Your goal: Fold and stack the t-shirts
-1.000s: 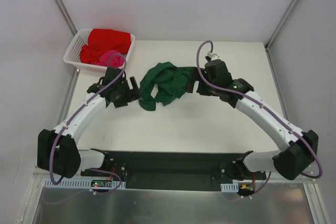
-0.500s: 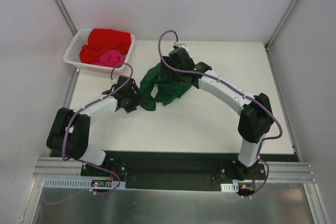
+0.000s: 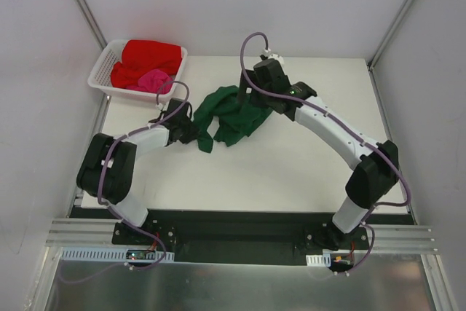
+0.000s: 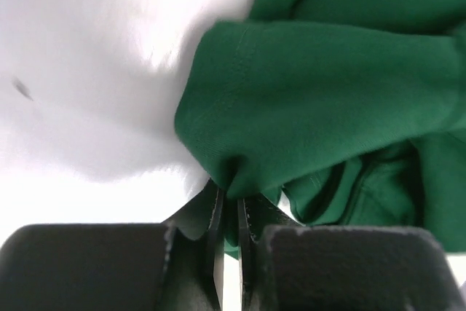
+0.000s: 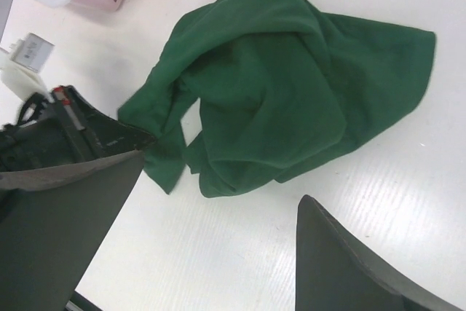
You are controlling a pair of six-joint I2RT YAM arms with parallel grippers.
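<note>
Along the near and right edges runs open surface [image 3: 291,172]. Toward the middle, the left end effector [image 4: 228,202] is pinched tight on a fold of the crumpled dark green t-shirt [image 3: 231,113]. Over the shirt hangs the right end effector [image 5: 220,178], spread wide (gripping nothing). At the far left corner, the red t-shirt [image 3: 149,54] and pink t-shirt [image 3: 151,79] fill a white basket [image 3: 100,76].

Left gripper [image 4: 227,202] clamped tight; right gripper [image 5: 222,176] spread wide.

Bright even light, soft shadows, left wrist view blurred, overexposed
</note>
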